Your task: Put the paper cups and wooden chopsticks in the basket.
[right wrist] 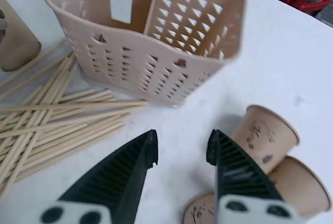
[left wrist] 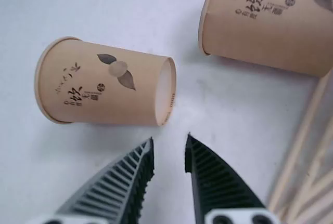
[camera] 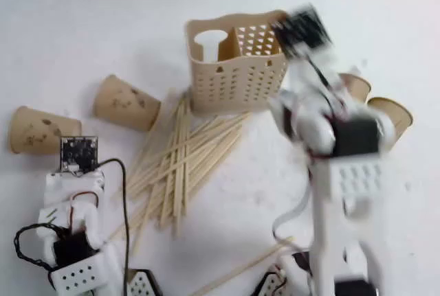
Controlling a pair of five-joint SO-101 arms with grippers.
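The right gripper [right wrist: 182, 135] hangs empty with its fingers spread, just off the front corner of the basket [right wrist: 156, 57]. A cluster of cups [right wrist: 265, 135] sits beside it on the basket's right. My read is that one of these is the pick in hand. To do it well, come down over a single cup and close across its wall rather than its ends. Lift it clear of its neighbours, then tip it mouth-up over the basket's open compartment. These cups touch each other; whether they stand base-up or lean, I can't tell.

The left gripper [left wrist: 169, 140] is also empty, fingers a little apart. Its tips aim at a cup [left wrist: 104, 89] lying on its side, well left of the basket. The long axis of this one runs crosswise to the fingers. Its wider, rimmed end points away from the basket and its narrower, pale end towards a second cup [left wrist: 265, 21], which lies between it and the basket.

The chopsticks [camera: 179, 158] fan out in a heap before the basket, most of them pointing towards its front wall.
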